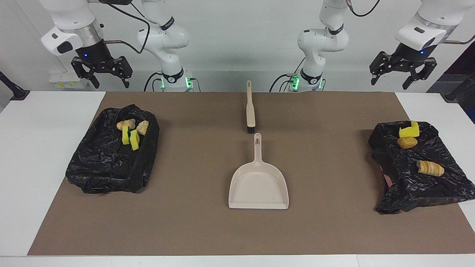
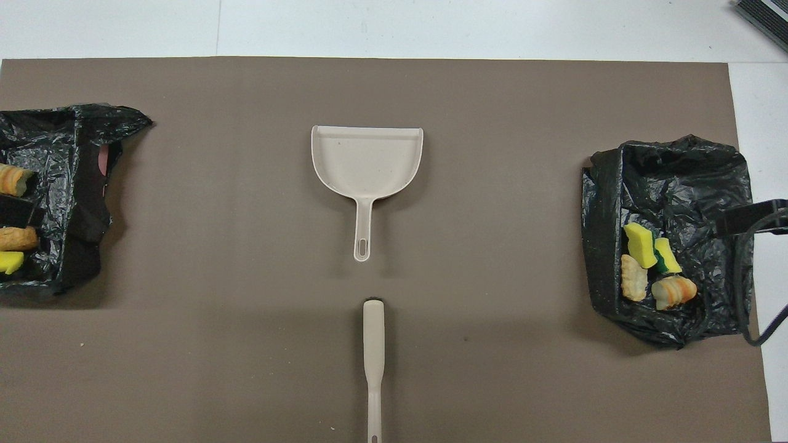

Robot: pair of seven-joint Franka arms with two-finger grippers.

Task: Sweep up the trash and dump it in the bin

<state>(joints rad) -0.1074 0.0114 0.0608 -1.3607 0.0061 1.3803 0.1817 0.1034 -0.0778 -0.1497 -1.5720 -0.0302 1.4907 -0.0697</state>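
The beige dustpan (image 1: 258, 187) lies flat at the middle of the brown mat (image 1: 193, 222), pan mouth pointing away from the robots, handle pointing toward them. It holds nothing. The brush (image 1: 250, 107) lies nearer to the robots than the dustpan, in line with its handle, bristle end just short of the handle tip without touching it.

Two bins lined with black bags stand well apart from the dustpan, one at each end of the mat. The bin toward the right arm's end (image 1: 111, 155) holds four pieces of the trash (image 1: 131, 133): two yellow-and-green sponge chunks and two pale or orange-brown lumps, grouped at the corner nearest the robots. The bin toward the left arm's end (image 1: 415, 174) carries three pieces on its crumpled bag: one yellow sponge chunk (image 1: 409, 129), one brown lump (image 1: 407, 142) and one striped bread-like piece (image 1: 430, 168).

No piece lies on the mat between the dustpan and either bin.

The right gripper (image 1: 101, 72) hangs in the air, fingers spread, holding nothing. The left gripper (image 1: 402, 70) hangs likewise, fingers spread and empty.

In the overhead view the bin toward the left arm's end is cut off by the picture's edge, and only dark slivers of the grippers show.
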